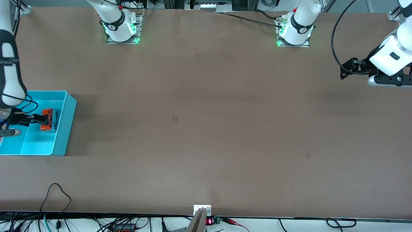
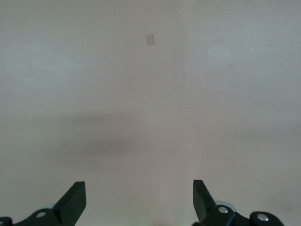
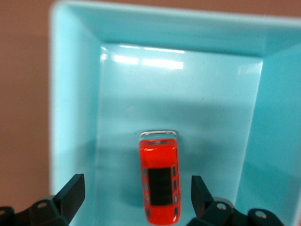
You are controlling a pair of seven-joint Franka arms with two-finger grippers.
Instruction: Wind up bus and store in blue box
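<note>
The blue box [image 1: 68, 113] stands at the right arm's end of the table. The small orange-red bus [image 1: 48, 120] lies roof up on the box's floor. My right gripper [image 1: 39, 119] hangs over the box, open, its fingers on either side of the bus and apart from it. In the right wrist view the bus [image 3: 160, 181] lies between the spread fingers of the right gripper [image 3: 136, 189], inside the box walls [image 3: 75, 99]. My left gripper [image 1: 347, 69] waits open and empty above bare table at the left arm's end; the left wrist view shows it [image 2: 138, 194] over bare tabletop.
Two small tape squares mark the brown table [image 1: 175, 119] [image 1: 308, 154]; one shows in the left wrist view [image 2: 150, 39]. Cables [image 1: 58, 193] run along the edge nearest the front camera. The arm bases [image 1: 122, 30] [image 1: 294, 32] stand along the top of the front view.
</note>
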